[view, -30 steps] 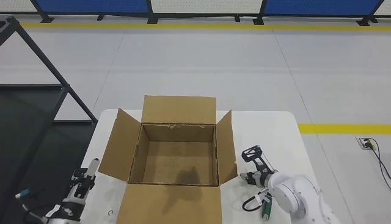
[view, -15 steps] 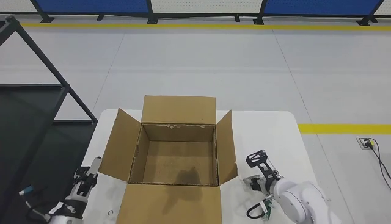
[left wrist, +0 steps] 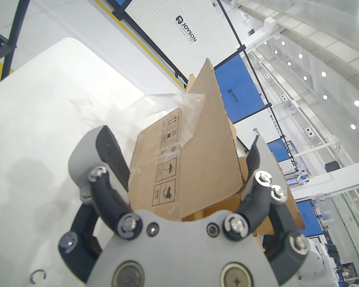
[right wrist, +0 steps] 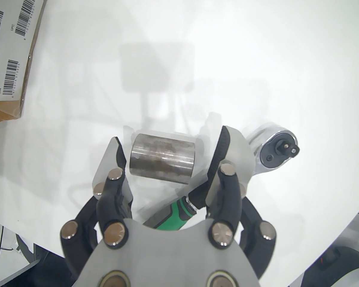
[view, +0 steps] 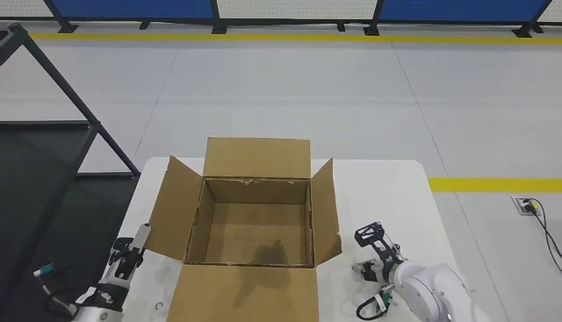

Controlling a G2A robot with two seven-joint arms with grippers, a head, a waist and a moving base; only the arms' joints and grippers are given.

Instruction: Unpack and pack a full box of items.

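The open cardboard box (view: 255, 221) stands mid-table, and its inside looks bare. To the right of it my right gripper (view: 372, 250) hangs low over the table. In the right wrist view this gripper (right wrist: 171, 137) is open, with a short grey metal cylinder (right wrist: 163, 158) lying between its fingers. A ratchet wrench lies alongside, its chrome head (right wrist: 275, 149) just outside one finger and its green handle (right wrist: 167, 219) under the gripper. At the box's left, my left gripper (left wrist: 182, 135) is open and points at a raised side flap (left wrist: 203, 150). It holds nothing.
A crumpled clear plastic film (left wrist: 131, 111) hangs from the box's raised left flap, above the white table. A box corner with a barcode label (right wrist: 6, 46) sits close to the right gripper. Bare tabletop stretches right of the box.
My right gripper has drawn back toward the table's near edge and a little to the right. The left gripper has shifted slightly toward the box flap.
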